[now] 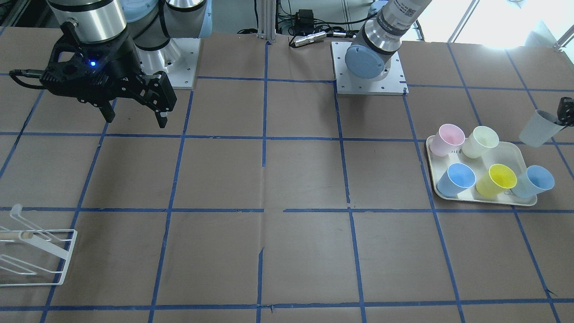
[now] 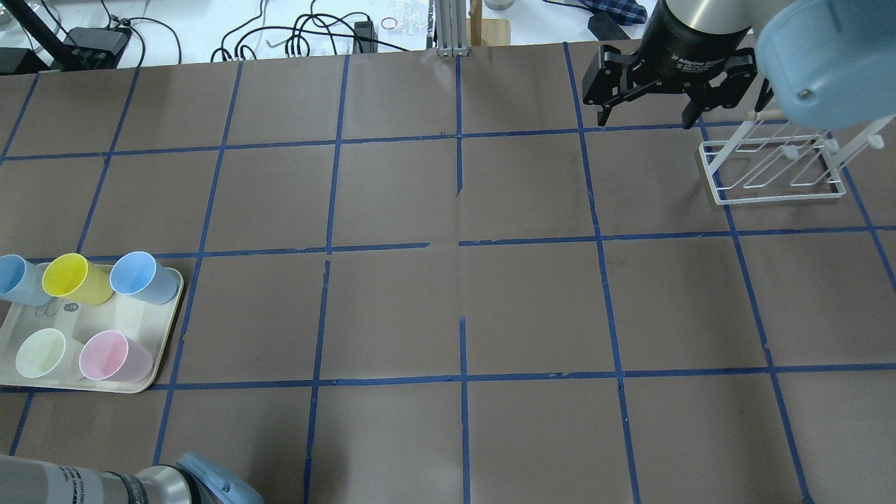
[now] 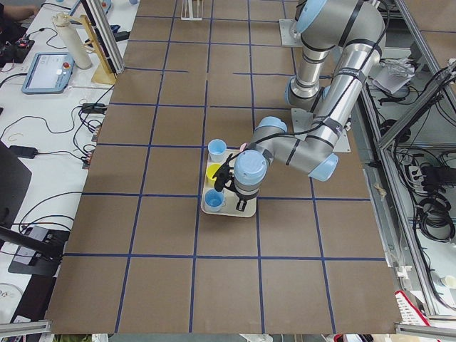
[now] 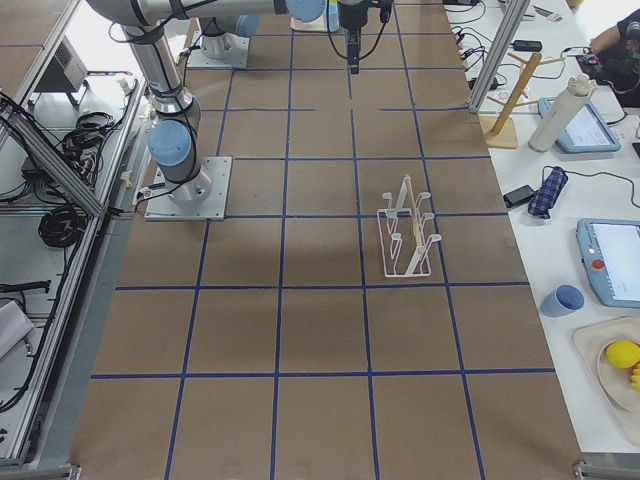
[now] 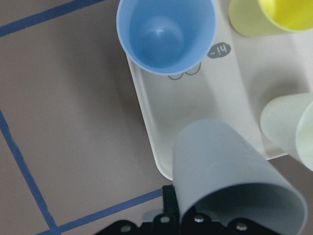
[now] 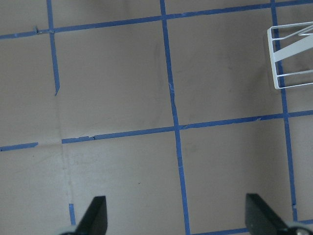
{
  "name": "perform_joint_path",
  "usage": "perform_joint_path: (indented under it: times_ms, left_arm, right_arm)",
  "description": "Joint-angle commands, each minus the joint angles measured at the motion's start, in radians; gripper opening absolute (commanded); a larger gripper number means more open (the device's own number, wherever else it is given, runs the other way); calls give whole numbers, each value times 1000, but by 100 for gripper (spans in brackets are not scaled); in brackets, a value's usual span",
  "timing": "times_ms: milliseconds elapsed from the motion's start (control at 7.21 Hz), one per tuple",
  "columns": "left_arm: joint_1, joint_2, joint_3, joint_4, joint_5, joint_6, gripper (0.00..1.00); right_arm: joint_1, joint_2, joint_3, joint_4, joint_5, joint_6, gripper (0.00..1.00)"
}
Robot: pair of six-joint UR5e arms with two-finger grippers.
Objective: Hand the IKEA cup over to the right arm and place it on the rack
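The IKEA cup (image 1: 539, 128), pale grey and tilted, hangs in the air just off the tray's far corner. My left gripper (image 1: 560, 119) is shut on its rim at the front view's right edge. In the left wrist view the cup (image 5: 230, 171) fills the lower right, above the tray's edge, with the gripper (image 5: 193, 218) at its rim. My right gripper (image 1: 134, 119) is open and empty, high above the table near its base; it also shows in the overhead view (image 2: 647, 120). The white wire rack (image 2: 773, 164) stands nearer the front camera than it, and its corner shows in the right wrist view (image 6: 293, 58).
The cream tray (image 1: 431, 161) holds a pink cup (image 1: 448, 139), a pale yellow-green cup (image 1: 480, 141), a yellow cup (image 1: 497, 179) and two light blue cups (image 1: 457, 178). The table is brown paper with blue tape lines. The rack also shows at the front view's left edge (image 1: 33, 251).
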Motion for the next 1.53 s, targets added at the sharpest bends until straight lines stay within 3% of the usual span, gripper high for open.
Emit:
perform_joint_path:
  times_ms: [0,277,555,832,1109,1248,1387]
  left_arm:
    - [-14,-12,184,-387,-85,-1,0]
    - [-52,-20,233,-651,-199,-63,0]
    - [-201,-23,229,-842,-346,-163,0]
    - [-384,-27,182,-1000,-556,-244,0]
    - [-532,-44,64,-1120,-802,-274,0]
    - [-624,-44,4,-1178,-944,-268,0]
    - [-714,-44,-48,-1179,-1042,-262,0]
  right_arm:
    - [-1,0,0,1,0,0,100]
    - [-3,0,0,1,0,-2,100]
    - [-18,0,-5,0,9,-15,100]
    - [-27,-14,-12,65,14,55,100]
    - [-80,-28,-14,110,24,108,100]
    - [-181,-28,-3,121,138,22,100]
    - [-290,-26,-2,211,282,-23,100]
